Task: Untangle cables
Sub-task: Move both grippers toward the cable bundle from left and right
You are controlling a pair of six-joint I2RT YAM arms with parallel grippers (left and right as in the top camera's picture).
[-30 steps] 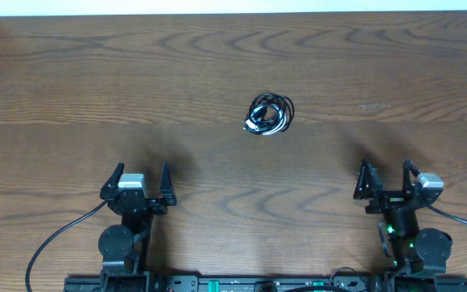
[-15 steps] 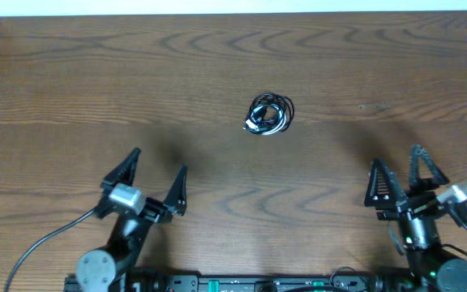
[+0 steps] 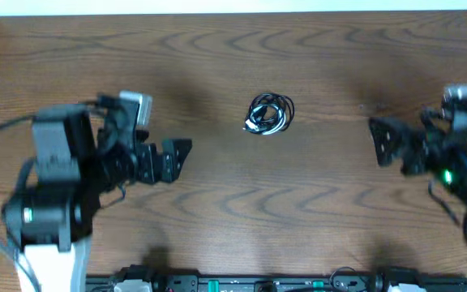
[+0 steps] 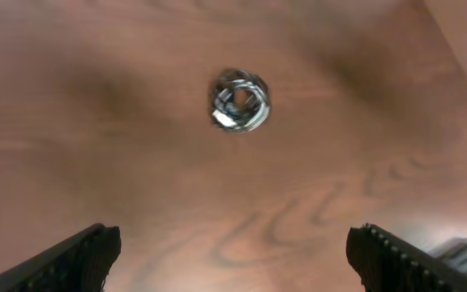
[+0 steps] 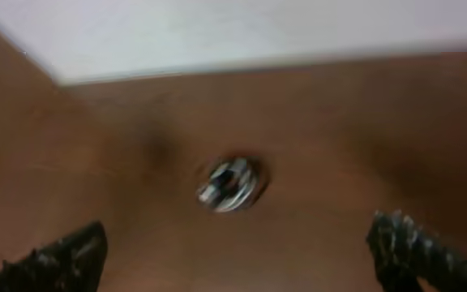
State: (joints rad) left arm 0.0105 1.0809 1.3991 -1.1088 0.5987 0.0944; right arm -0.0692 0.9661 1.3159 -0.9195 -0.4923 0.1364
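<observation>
Surface: wood-grain table (image 3: 298, 219), brown, wavy grain, matte w/ soft sheen.
Room: white strip of wall (image 3: 217, 6) along far edge; lighter wood edge at far left corner.
Cables (image 3: 269, 114): thin black + white cords wound into one small round knot, lying flat on table, a bit toward far side, roughly mid-width.
Knot detail: glossy loops, white strands mostly at lower left; plug ends too small to make out.
Left gripper (image 3: 181, 161): black, ridged fingers spread wide, holding nothing, pointing toward knot, well apart from it.
Right gripper (image 3: 378, 144): black, fingers spread wide too, nothing held, on the knot's other side, well apart.
Wrist views: blurred; knot sits centred between each pair of fingers.
</observation>
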